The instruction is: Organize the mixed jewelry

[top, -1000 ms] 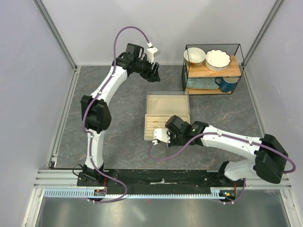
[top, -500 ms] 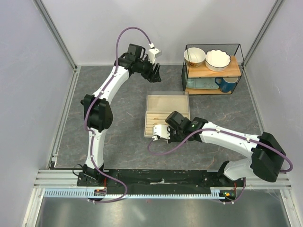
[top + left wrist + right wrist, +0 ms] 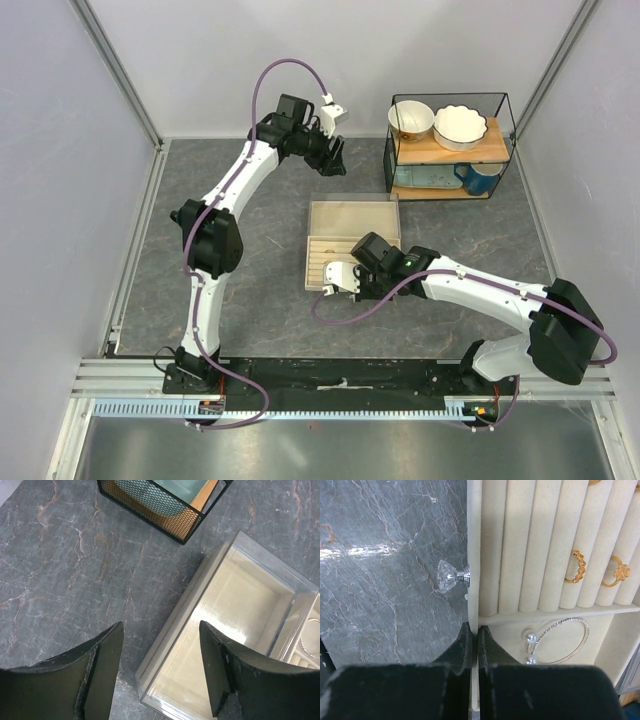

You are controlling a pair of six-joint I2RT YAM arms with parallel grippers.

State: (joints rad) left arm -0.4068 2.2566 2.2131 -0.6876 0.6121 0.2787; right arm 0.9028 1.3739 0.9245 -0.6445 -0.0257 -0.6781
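Right wrist view: right pincer (image 3: 474,630) clamps the jewelry box (image 3: 474,540) front wall at lower centre; pearl-tipped bangle (image 3: 530,638) lies lower right. Left pincer (image 3: 160,626) stands wide apart.

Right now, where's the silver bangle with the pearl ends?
Right wrist view, lower right: the bangle lies inside the tray box, in the compartment just below the ring rolls, right of the right gripper.
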